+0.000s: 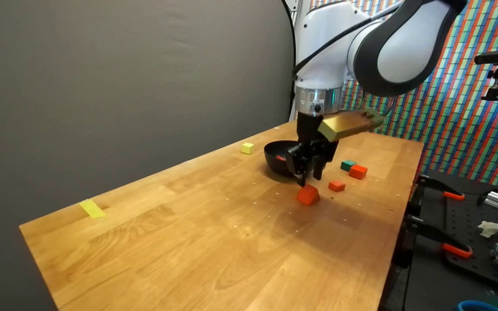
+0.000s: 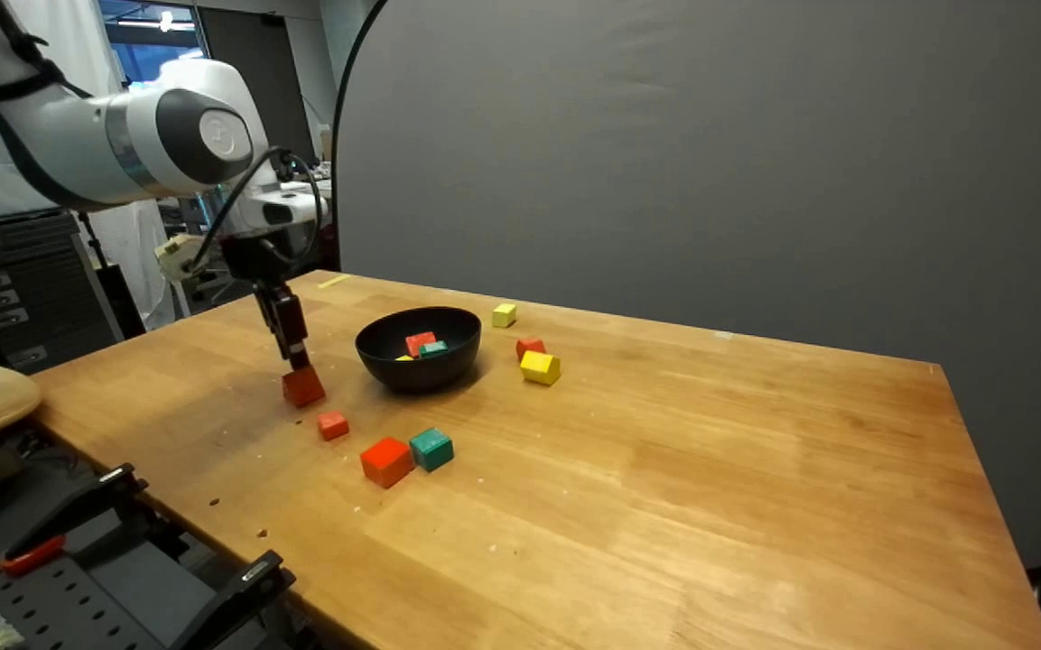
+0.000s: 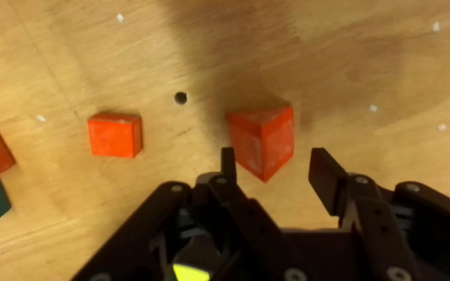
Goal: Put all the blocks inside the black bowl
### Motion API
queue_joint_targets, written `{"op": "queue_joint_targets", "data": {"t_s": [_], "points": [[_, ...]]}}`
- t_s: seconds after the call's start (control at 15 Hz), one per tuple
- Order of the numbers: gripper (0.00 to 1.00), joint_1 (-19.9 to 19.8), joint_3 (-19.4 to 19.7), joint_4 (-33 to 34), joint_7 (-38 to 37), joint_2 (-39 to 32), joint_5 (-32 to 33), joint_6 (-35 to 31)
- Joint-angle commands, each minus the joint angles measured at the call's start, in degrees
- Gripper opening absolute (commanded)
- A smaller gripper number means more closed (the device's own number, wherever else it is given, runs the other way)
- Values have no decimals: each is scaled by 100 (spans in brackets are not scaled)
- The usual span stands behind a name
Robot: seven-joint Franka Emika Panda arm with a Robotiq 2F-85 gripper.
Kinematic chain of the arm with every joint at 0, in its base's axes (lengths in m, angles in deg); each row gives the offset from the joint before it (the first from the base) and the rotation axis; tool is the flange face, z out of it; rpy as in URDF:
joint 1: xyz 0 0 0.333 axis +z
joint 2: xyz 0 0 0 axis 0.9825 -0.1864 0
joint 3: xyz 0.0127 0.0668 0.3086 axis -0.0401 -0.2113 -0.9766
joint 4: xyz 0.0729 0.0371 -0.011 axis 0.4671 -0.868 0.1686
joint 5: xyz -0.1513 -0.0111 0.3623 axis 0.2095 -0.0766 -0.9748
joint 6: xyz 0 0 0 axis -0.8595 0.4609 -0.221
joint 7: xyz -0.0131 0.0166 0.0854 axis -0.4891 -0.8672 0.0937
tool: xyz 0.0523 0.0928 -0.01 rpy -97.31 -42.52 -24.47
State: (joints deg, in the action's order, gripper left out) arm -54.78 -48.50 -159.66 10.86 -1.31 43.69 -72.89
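Low over the desk (image 2: pixel 710 506), the gripper (image 3: pixel 274 160) is hanging at the red wedge (image 3: pixel 262 136), its fingers (image 3: pixel 326 182) standing wide apart! In the wrist view the wedge's corner is showing between them; whether they are touching it, I cannot tell. The wedge is lying between the edge by the grey backdrop (image 2: pixel 710 181) and the edge by the clamps (image 1: pixel 436 185). Near it, a small red block (image 3: pixel 111 137) is lying too. Nearer the backdrop edge, the black bowl (image 2: pixel 407 375) is already holding a red piece (image 2: pixel 420 342), a green piece (image 2: pixel 432 348) and a bit of yellow (image 2: pixel 404 358). Over on the clamp side, a larger red block (image 2: pixel 387 462) and a green block (image 2: pixel 431 449) are sitting together! On the bowl's far side from the gripper, in an exterior view, a yellow block (image 2: pixel 540 367) and another red block (image 2: pixel 530 347) are resting close. In both exterior views, a yellow cube (image 1: pixel 247 148) is sitting right by the backdrop edge, while a yellow strip (image 1: pixel 93 208) is lying flat near a corner on that same edge.
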Motion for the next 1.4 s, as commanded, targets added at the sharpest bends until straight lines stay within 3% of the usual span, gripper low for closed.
{"op": "queue_joint_targets", "data": {"t_s": [0.0,0.13,0.2,0.27,0.4,0.53,0.87,0.93,1.0,1.07,1.2,1.33], "points": [[28,-350,12,-632,-385,1406,463,10],[28,-774,-279,-584,68,1567,24,65],[28,-914,-420,-511,544,1485,-523,93],[78,-994,-521,-469,986,1432,-1031,107],[86,-1164,-641,-317,1377,1203,-1544,380],[99,-1377,-583,-427,760,1082,-979,492],[100,-1673,-380,-830,863,988,-262,234],[100,-1722,-440,-855,1264,931,-437,157],[100,-1823,-633,-915,2123,894,-1140,-89],[100,-1720,-471,-784,1320,878,-635,256],[100,-1730,-532,-841,1845,849,-982,101],[100,-1670,-455,-1063,1907,1097,-223,-422]]}}
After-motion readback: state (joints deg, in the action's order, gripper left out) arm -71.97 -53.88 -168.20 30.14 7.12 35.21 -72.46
